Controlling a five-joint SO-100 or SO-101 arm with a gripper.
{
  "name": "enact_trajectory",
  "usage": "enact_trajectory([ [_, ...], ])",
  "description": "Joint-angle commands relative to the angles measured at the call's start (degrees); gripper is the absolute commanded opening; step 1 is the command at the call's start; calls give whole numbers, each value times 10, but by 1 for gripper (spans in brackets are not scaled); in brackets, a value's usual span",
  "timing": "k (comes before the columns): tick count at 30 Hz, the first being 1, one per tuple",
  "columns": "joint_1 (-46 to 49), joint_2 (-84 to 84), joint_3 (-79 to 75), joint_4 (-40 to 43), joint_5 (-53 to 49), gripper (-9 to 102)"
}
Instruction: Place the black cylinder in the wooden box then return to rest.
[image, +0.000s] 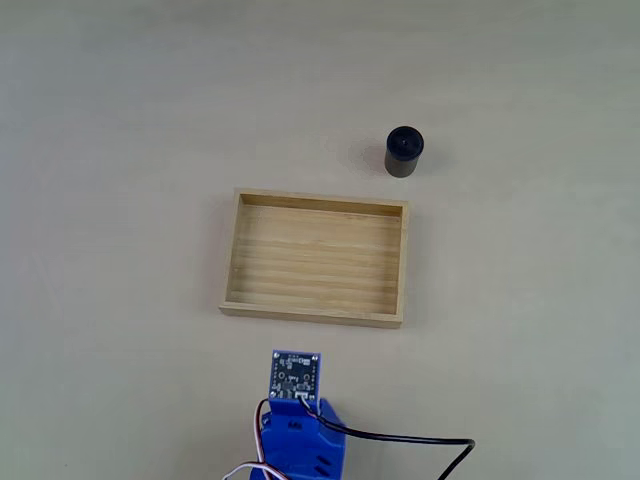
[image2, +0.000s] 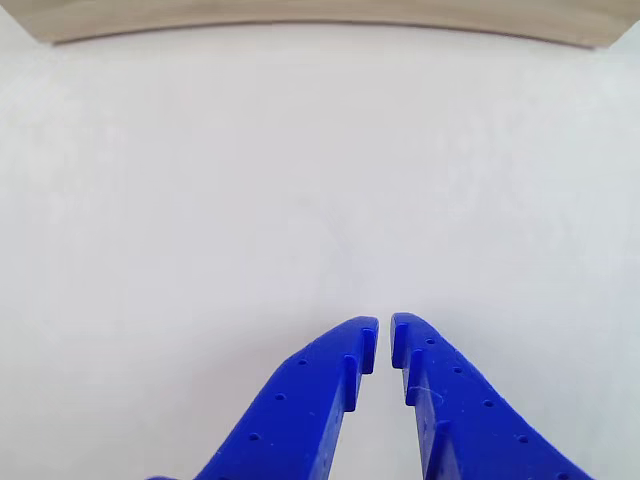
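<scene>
Box (image: 316, 260) of pale wood lies flat near the middle of the table (image: 120, 120) in the fixed view, its long sides running left to right, its striped floor bare and its low walls casting a thin shadow along the upper inner edge. Up and to the right of it, apart from its top-right corner, the cylinder (image: 405, 152) stands upright on the tabletop, matte black, its round top face turned to the camera; it touches neither the box nor the arm. Below the box, at the bottom edge of that view, sits the blue arm (image: 300, 440), with a small dark circuit board (image: 296, 375) on its upper end and a black cable (image: 420, 440) trailing off to the right; a gap of bare table separates the board from the box's near wall. In the other view the gripper (image2: 385, 335) comes up from the bottom edge, two blue fingers (image2: 300, 400) dotted with small holes, their tips drawn almost together with a narrow slit between them and nothing held. Pale tabletop lies ahead of the tips, and along the top edge of that view runs a strip of light wood (image2: 320, 18), well away from the fingers.
</scene>
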Motion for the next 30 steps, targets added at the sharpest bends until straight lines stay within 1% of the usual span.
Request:
enact_trajectory([
  [1,14,86,-110,-83,7,0],
  [4,18,149,-165,-104,-2,5],
  [5,18,167,-181,-109,-4,5],
  [11,25,274,-269,-144,-4,18],
  [14,25,331,-310,-175,-4,24],
  [20,25,440,-401,-229,-4,31],
  [26,51,558,-495,-276,-4,33],
  [30,70,628,-555,-287,-2,33],
])
